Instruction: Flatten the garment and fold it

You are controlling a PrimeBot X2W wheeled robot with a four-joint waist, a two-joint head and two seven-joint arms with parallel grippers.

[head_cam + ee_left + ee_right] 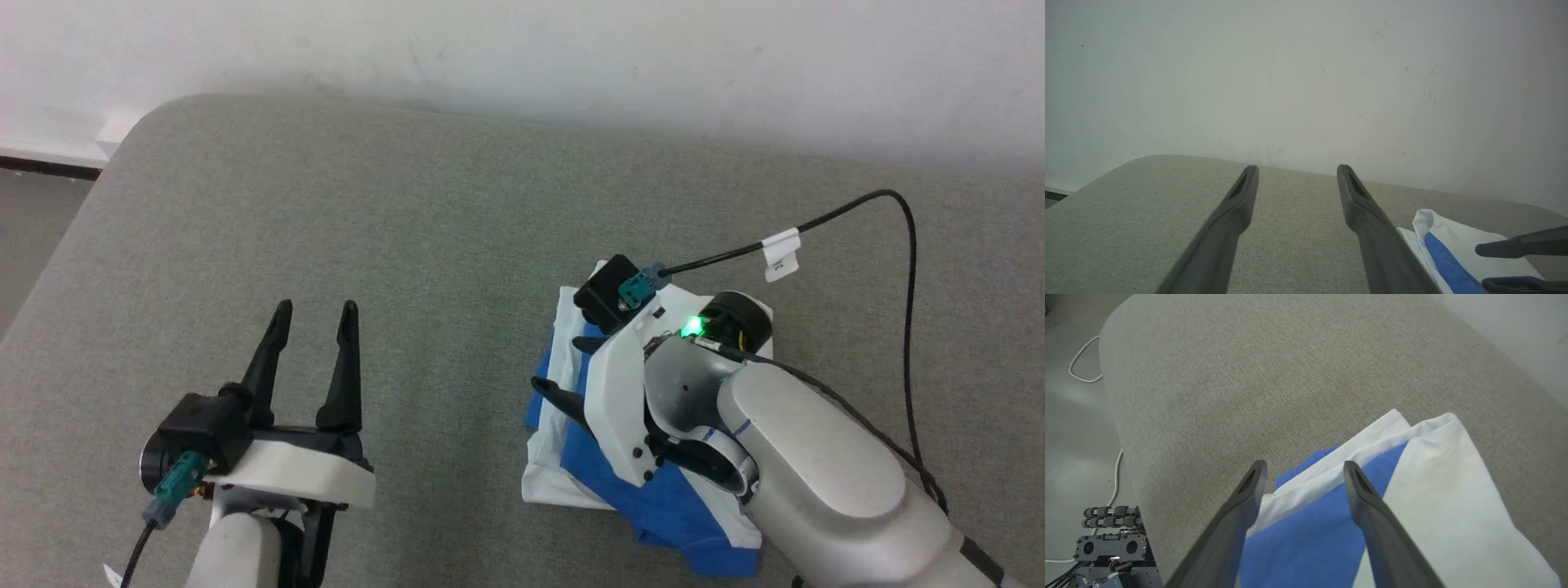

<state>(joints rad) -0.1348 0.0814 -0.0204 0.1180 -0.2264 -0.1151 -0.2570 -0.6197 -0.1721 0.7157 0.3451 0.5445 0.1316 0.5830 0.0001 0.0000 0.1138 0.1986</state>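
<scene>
The garment (682, 514) lies folded into a small white and bright blue stack on the grey padded table (424, 212), right of centre. My right gripper (557, 362) is over the stack's left part with its fingers pointing left. It is open, with nothing clamped between its fingers. In the right wrist view the garment (1433, 490) shows layered white and blue edges under the spread right gripper (1305, 465). My left gripper (316, 309) stands open at the lower left, well clear of the cloth. In the left wrist view the left gripper (1297, 168) faces the wall, with the garment (1457, 241) at the lower right.
A black cable (906, 245) with a white tag loops above the right arm. The pale wall (522, 49) runs along the table's far edge. Beyond the table's rounded left edge is floor with a white cord (1079, 359) and the robot's base (1110, 547).
</scene>
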